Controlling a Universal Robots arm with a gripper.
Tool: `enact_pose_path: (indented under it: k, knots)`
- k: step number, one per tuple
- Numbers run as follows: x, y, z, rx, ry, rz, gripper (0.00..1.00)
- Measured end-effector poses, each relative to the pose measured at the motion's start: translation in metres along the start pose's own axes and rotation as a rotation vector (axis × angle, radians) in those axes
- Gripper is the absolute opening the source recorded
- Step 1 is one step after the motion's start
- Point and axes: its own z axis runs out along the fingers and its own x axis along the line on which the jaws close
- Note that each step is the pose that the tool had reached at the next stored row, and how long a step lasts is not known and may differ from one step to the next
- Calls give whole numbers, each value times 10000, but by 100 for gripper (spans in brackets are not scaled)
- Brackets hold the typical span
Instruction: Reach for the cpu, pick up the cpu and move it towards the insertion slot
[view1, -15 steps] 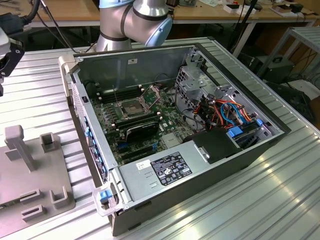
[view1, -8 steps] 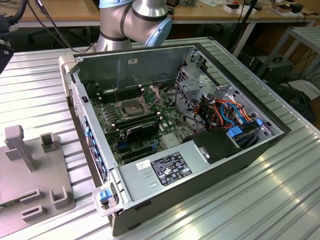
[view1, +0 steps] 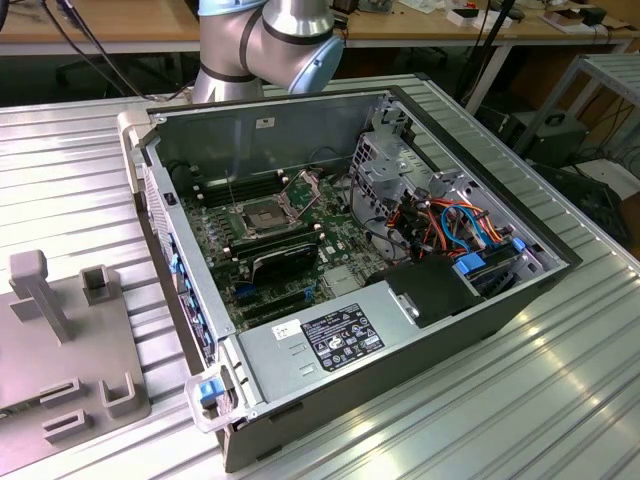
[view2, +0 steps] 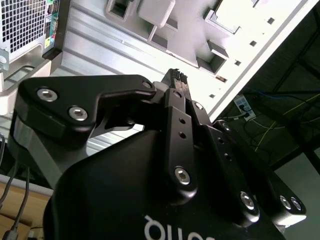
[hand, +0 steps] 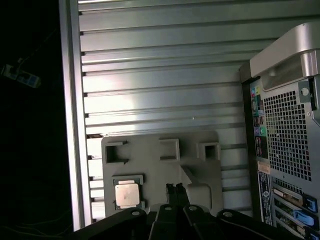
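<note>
**Cpu in its holder, fingers empty**

In the first wrist view the cpu (hand: 127, 194) lies flat in a recess of the grey holder plate (hand: 150, 175) on the ribbed worktop (hand: 150, 75). The fingers (hand: 171, 191) are pressed together, holding nothing, near the cpu but apart from it. In the exterior view the insertion slot (view1: 262, 213) sits inside the open computer case (view1: 400, 330)

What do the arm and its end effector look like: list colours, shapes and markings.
In the exterior view the arm has rounded silver-grey metal joints with a light blue cap. In the second wrist view the end effector is matte black, built of blocky angular links that narrow to a slim tip, with silver socket-head screws and white lettering on its body.
</note>
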Motion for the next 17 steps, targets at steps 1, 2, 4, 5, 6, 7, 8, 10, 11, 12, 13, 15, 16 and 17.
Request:
enact_pose_path:
  k: [1, 2, 4, 5, 6, 7, 8, 10, 11, 12, 13, 15, 16, 17]
  knots:
    - [1, 0, 0, 0, 0, 0, 11]
    - [1, 0, -1, 1, 1, 0, 11]
    - [2, 0, 0, 0, 0, 1, 11]
    - [2, 0, 0, 1, 0, 1, 11]
    - [8, -2, -1, 1, 0, 1, 11]
    - [16, -3, -1, 0, 0, 3, 11]
    - [39, -7, -2, 1, 1, 1, 11]
    - [71, -12, -2, 1, 1, 1, 11]
    - [88, -14, -3, 0, 0, 1, 11]
    - [106, -18, -3, 0, 0, 1, 11]
    - [147, -23, -4, 0, 0, 0, 11]
    - [203, -30, -6, 0, 0, 0, 11]
    - [230, -33, -6, 0, 0, 1, 11]
    - [256, -36, -7, 0, 0, 1, 11]
